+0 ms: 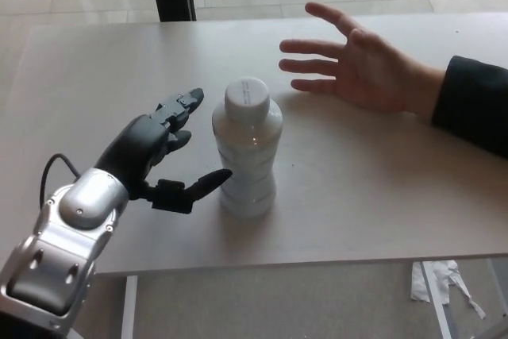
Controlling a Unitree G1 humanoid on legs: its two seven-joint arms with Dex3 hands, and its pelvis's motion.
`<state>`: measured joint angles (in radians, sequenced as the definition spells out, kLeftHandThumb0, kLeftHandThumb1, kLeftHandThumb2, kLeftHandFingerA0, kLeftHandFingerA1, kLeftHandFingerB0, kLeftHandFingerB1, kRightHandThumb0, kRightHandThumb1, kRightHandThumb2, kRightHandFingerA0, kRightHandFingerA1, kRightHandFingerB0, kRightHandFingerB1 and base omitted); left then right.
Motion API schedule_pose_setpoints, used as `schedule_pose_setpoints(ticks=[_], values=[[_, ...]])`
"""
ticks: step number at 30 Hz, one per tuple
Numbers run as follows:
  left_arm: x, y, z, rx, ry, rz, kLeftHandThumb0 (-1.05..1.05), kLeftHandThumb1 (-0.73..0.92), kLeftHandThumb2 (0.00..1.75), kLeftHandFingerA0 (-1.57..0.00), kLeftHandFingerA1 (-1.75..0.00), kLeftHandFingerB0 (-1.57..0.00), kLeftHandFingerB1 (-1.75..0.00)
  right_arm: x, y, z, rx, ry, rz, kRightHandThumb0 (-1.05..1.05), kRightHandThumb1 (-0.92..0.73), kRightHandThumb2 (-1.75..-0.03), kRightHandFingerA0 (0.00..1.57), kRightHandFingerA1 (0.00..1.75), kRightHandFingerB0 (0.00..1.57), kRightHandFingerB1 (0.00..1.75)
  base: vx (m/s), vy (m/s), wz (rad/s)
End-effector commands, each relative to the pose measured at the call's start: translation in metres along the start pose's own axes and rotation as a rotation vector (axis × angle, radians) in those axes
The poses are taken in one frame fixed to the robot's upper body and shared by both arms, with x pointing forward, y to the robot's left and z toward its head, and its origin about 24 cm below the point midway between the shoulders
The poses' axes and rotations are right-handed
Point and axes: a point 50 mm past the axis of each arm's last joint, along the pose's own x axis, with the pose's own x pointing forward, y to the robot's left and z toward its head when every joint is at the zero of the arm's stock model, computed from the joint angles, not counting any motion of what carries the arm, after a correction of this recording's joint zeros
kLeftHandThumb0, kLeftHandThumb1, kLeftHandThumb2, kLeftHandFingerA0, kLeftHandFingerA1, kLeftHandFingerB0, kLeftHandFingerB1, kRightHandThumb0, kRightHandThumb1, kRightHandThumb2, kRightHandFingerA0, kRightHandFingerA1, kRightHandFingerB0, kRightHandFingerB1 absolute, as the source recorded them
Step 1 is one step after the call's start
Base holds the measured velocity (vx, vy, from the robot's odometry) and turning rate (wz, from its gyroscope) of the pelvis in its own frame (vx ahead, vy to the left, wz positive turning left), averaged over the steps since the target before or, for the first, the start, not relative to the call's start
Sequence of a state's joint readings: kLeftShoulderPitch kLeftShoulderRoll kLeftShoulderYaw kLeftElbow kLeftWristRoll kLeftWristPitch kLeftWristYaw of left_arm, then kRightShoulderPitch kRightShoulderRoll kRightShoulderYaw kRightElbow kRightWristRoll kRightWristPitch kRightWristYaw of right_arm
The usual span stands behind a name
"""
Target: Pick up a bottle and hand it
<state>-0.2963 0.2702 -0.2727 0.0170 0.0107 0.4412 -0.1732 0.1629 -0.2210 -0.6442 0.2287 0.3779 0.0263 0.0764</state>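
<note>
Capped white plastic bottle (247, 148) upright mid pale wooden table (381, 196), black three-fingered left hand (163, 152) just left of it, person's open hand (357, 61) behind and right, crumpled white paper (440, 279) on floor below table's right edge

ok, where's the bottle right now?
Head view: the bottle stands upright mid-table, just right of the open left hand, with a person's open hand beyond it.
</note>
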Motion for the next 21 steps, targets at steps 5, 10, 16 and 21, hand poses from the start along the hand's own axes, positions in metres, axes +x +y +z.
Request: schedule_pose_setpoints(ticks=[5, 10, 16, 21], values=[[0.003, -0.009, -0.017, 0.029, 0.058, 0.033, -0.87, 0.49, 0.91, 0.0, -0.37, 0.0, 0.0, 0.001, 0.003, 0.005, -0.002, 0.003, -0.009, -1.05, -0.48, -0.62, 0.46, 1.38, 0.47, 1.16, 0.0, 0.0, 0.0], [0.006, -0.021, -0.021, 0.057, 0.046, -0.012, -0.94, 0.54, 0.95, 0.0, -0.22, 0.0, 0.0, 0.004, 0.004, 0.005, -0.019, -0.007, 0.013, -1.05, -0.4, -1.02, 0.5, 1.21, 0.41, 0.99, 0.0, 0.0, 0.0], [0.011, -0.034, -0.016, 0.109, -0.006, -0.037, -1.01, 0.58, 0.99, 0.0, -0.15, 0.0, 0.0, 0.002, 0.007, 0.009, -0.032, -0.017, 0.023, -1.01, -0.35, -0.99, 0.46, 1.15, 0.36, 0.95, 0.0, 0.0, 0.0], [0.015, -0.046, -0.005, 0.099, -0.129, 0.018, -0.98, 0.57, 0.94, 0.0, -0.15, 0.0, -0.03, 0.002, 0.009, 0.008, -0.047, -0.023, 0.044, -1.04, -0.35, -0.98, 0.47, 1.16, 0.38, 0.95, 0.0, 0.0, 0.0]])
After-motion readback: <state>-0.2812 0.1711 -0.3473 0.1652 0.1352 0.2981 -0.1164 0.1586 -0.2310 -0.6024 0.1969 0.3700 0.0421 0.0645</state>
